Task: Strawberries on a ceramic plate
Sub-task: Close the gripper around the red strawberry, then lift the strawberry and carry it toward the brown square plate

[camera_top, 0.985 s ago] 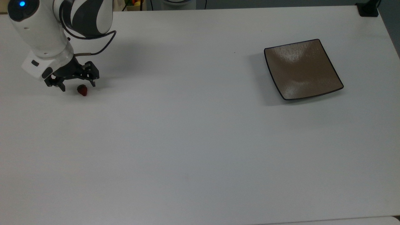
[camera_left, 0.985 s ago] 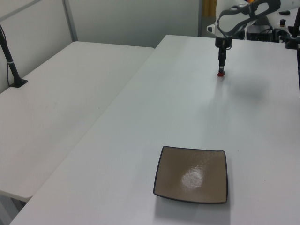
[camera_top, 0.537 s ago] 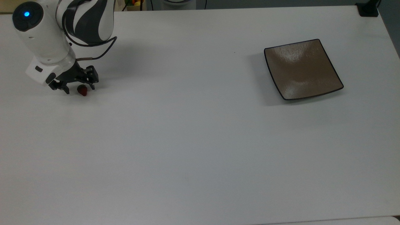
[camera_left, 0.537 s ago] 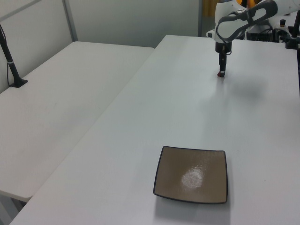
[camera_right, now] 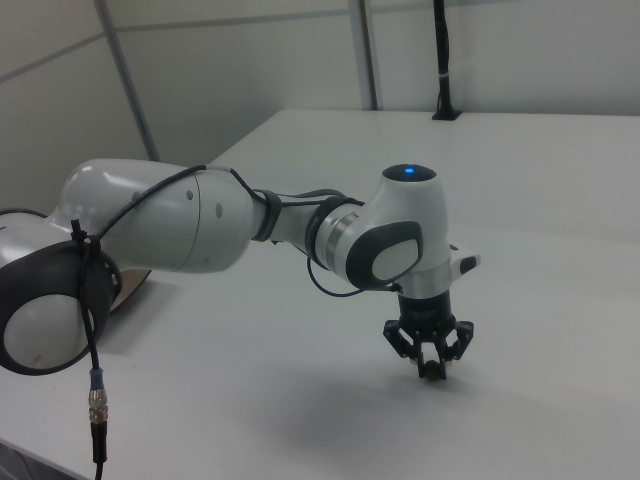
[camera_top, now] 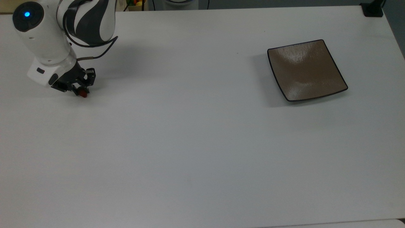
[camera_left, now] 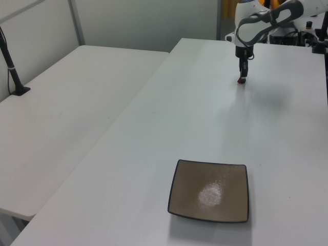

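My tool (camera_top: 81,91) is down at the counter (camera_top: 196,142), fingers drawn in close around the strawberry (camera_top: 83,94), which sits between the fingertips. In the top view a small red patch of the strawberry shows just below the black fingers, at the tool's lower tip. In the left view the tool (camera_left: 242,78) points straight down and the strawberry (camera_left: 241,80) is a red speck at its very end, touching or nearly touching the counter (camera_left: 205,128); I cannot tell from this angle whether it is lifted clear. In the right view the tool (camera_right: 431,368) hangs vertical under my white wrist, the finger linkages folded inward, and a small dark object, the strawberry (camera_right: 431,373), is pinched between the tips just above the counter (camera_right: 300,400). Jaws are narrow, closed to about the width of the fruit. The plate (camera_top: 306,70), square, glossy brown with a thin dark rim, lies well apart from the tool, far toward the top view's right and a little higher in the picture. In the left view the plate (camera_left: 209,190) is near the bottom of the picture, with the tool far beyond it. The plate holds nothing. A black cable (camera_top: 98,50) loops from my wrist just above the tool.
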